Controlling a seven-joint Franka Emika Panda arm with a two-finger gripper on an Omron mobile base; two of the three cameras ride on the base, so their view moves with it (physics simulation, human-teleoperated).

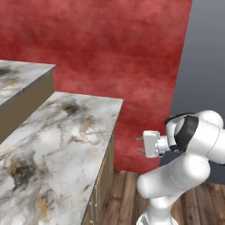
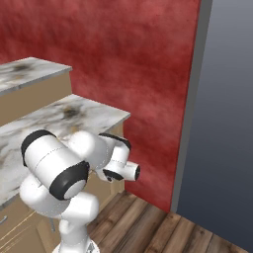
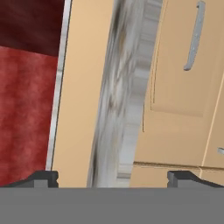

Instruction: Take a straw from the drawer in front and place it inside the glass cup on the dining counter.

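My gripper (image 1: 140,145) hangs in the air beside the end of the lower marble-topped cabinet (image 1: 66,145) and points at it. In the hand view the gripper (image 3: 113,178) is open, its two dark tips far apart with nothing between them. That view is rolled sideways. It shows the marble edge (image 3: 118,100) and a tan front panel, the shut drawer (image 3: 175,83), with a silver bar handle (image 3: 194,37). The raised dining counter (image 1: 19,81) with plain tan sides stands at the far left. The straw and the glass cup are out of view.
A red wall (image 1: 123,52) runs behind the counters and a grey wall (image 2: 222,123) stands to the right. Wooden floor (image 1: 127,197) lies between my base and the cabinet fronts (image 1: 103,176), which carry small silver handles.
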